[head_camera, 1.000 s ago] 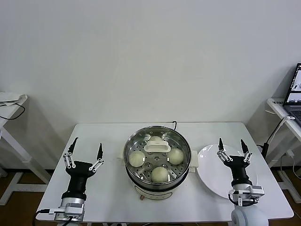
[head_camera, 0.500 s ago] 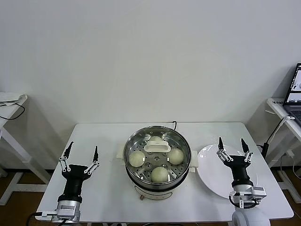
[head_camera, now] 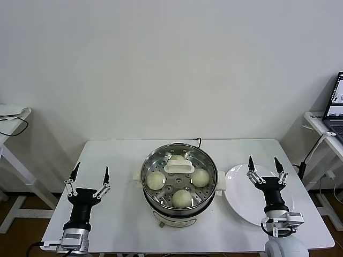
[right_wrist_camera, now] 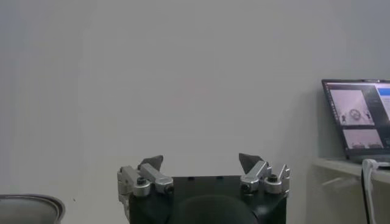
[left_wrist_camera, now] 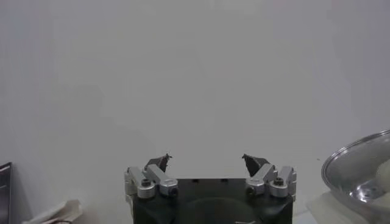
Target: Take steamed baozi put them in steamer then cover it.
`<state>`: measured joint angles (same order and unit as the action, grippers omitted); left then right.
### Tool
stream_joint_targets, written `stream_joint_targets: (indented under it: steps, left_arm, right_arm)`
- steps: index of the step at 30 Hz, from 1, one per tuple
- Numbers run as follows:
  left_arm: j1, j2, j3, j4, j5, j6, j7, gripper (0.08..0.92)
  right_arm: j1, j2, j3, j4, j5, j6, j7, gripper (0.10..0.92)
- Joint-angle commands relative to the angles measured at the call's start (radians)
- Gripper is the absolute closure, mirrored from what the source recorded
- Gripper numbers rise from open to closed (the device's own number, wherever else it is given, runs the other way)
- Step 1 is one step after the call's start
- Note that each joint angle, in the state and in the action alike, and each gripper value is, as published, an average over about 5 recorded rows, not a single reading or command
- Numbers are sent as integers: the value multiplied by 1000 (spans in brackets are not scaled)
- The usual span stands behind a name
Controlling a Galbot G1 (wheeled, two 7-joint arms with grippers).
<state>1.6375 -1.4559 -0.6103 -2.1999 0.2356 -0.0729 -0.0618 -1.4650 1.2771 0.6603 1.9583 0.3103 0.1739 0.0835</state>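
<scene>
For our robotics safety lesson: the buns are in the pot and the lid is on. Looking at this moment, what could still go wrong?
1. The cover may not sit squarely on the steamer; its seating cannot be confirmed here.
2. The right gripper, open, hangs over the white plate, which lies near the table edge; a low move could knock it off.
3. The left gripper, open, is beside the steamer and could clip its side handle.
</scene>
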Motion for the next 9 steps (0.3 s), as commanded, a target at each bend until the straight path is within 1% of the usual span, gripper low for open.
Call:
stream_joint_targets:
  steps: [1,9]
  left_arm:
    - [0,-2,-9,1,-28,-2,5,177]
    - [2,-4,-8,2,-32,-2,9,177]
  right_arm:
    - [-4,-1,1,7,-8,-5,1,203]
    - [-9,-2,-1,11,-14,-8,3,203]
